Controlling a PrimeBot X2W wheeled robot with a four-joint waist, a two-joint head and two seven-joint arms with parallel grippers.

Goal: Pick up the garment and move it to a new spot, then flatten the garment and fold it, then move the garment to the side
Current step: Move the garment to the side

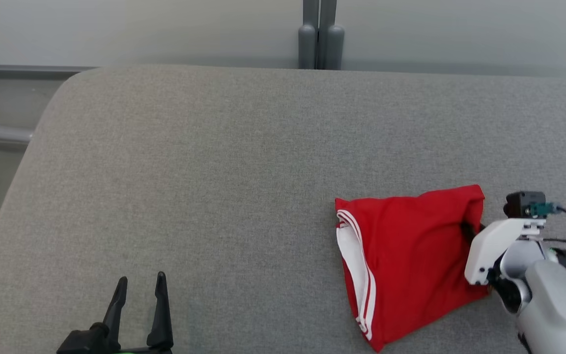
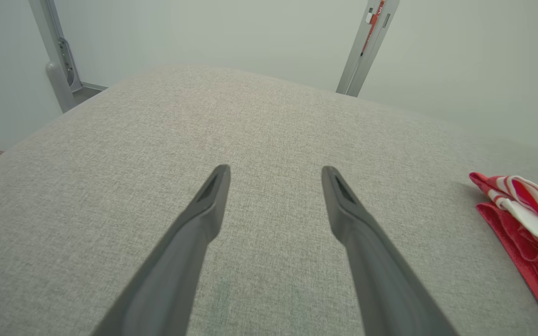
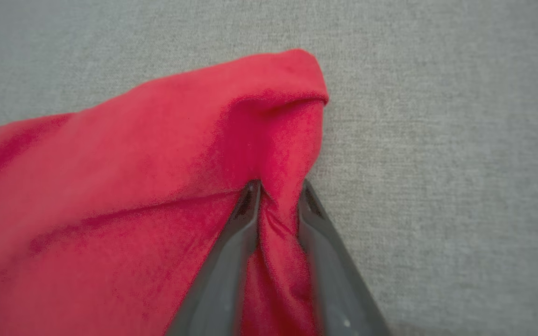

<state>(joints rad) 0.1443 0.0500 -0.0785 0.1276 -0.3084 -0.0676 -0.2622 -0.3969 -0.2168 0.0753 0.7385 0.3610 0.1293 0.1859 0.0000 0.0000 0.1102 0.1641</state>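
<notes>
1. The folded red shorts lie at the near right of the grey desk.
2. The right gripper has its jaws pinched on a fold at their right edge, probably to drag them aside.
3. The left gripper waits well apart over bare desk, jaws open and empty.

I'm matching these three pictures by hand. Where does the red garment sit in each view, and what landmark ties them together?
Head view: red garment at lower right, white-striped hem towards the left.
Left wrist view: red garment at the right edge, striped hem showing.
Right wrist view: red garment across the left and centre, a fold pinched in the right pincer.
Shared landmark: the grey padded surface beneath it.
</notes>
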